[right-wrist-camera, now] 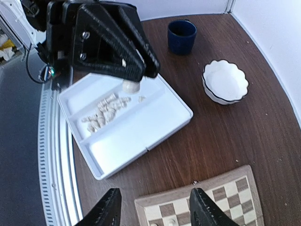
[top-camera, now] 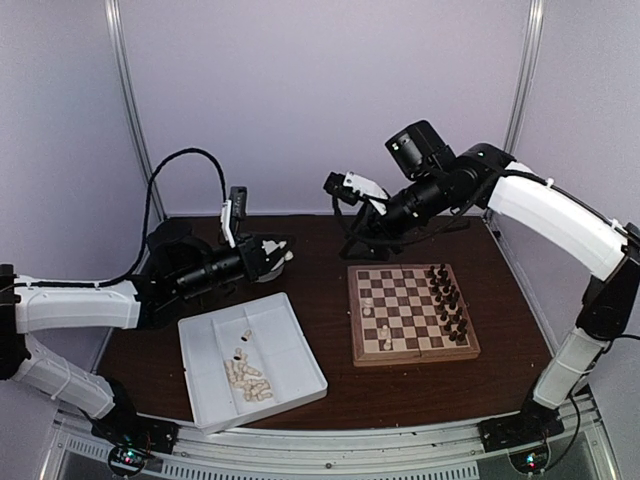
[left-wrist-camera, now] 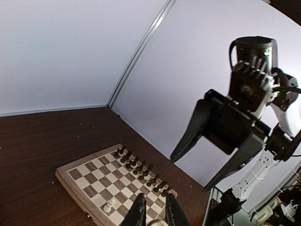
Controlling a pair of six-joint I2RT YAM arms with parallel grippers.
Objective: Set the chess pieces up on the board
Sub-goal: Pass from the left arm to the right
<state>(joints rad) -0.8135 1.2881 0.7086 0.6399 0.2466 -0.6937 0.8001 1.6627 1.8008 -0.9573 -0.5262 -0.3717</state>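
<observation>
The board (top-camera: 410,312) lies right of centre, with dark chess pieces (top-camera: 448,300) in two rows along its right side and a few cream ones (top-camera: 368,305) on its left. My left gripper (top-camera: 283,250) hovers above the table left of the board, shut on a cream piece (right-wrist-camera: 130,86). In the left wrist view the piece (left-wrist-camera: 158,222) shows between the fingertips (left-wrist-camera: 139,212), with the board (left-wrist-camera: 89,181) beyond. My right gripper (top-camera: 362,245) hangs open over the board's far left corner. In its wrist view the right gripper (right-wrist-camera: 155,212) holds nothing.
A white divided tray (top-camera: 290,345) with several loose cream pieces (top-camera: 245,378) sits at the front left; it also shows in the right wrist view as the tray (right-wrist-camera: 141,127). A blue cup (right-wrist-camera: 182,35) and a white scalloped bowl (right-wrist-camera: 225,81) stand beyond it.
</observation>
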